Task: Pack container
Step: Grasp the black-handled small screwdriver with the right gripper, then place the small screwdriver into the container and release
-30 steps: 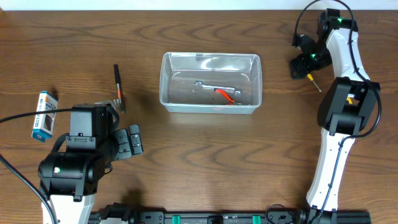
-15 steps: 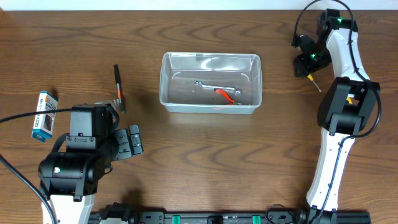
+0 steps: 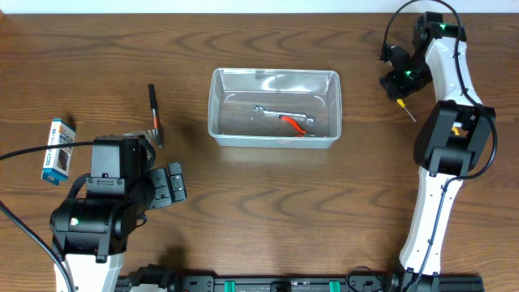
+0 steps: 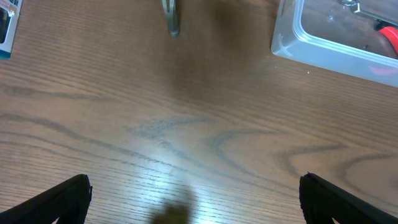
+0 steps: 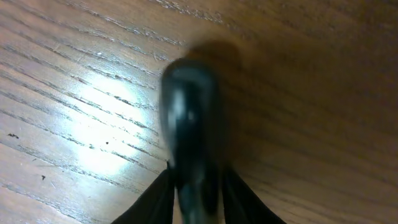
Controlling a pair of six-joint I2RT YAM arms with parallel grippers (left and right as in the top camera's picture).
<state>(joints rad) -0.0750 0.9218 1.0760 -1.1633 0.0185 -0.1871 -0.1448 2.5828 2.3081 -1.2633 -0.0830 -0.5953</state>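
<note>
Container (image 3: 274, 143): clear tub just toward 12 o'clock of table (image 3: 268, 211) centre, open side up, between the two arms so either can drop items in; holds wrench (image 3: 270, 111) flat on its floor, with red-handled tool (image 3: 293, 123) just beside it at 4 o'clock; packing judged part done. Screwdriver (image 3: 405, 105): on the table at 3 o'clock of the container, well apart, shaft pointing to 5 o'clock; judged the next item to go in. Right gripper (image 3: 397, 84): down over the screwdriver's handle end; in the wrist view its fingers press both sides of the dark handle, clamped on it; set low over the wood, as a pick from flat calls for; whether the tool is off the table cannot be told. Black tool (image 3: 153, 108): thin, orange band, at 9 o'clock of the container, lying roughly 12-to-6; unpacked. Box (image 3: 57, 151): blue and white, farther out at 8 o'clock; unpacked. Left gripper (image 4: 193, 199): at 7 o'clock of the container, fingers wide apart, holding nothing, hovering over bare wood short of the black tool; judged parked aside while the right arm works.
</note>
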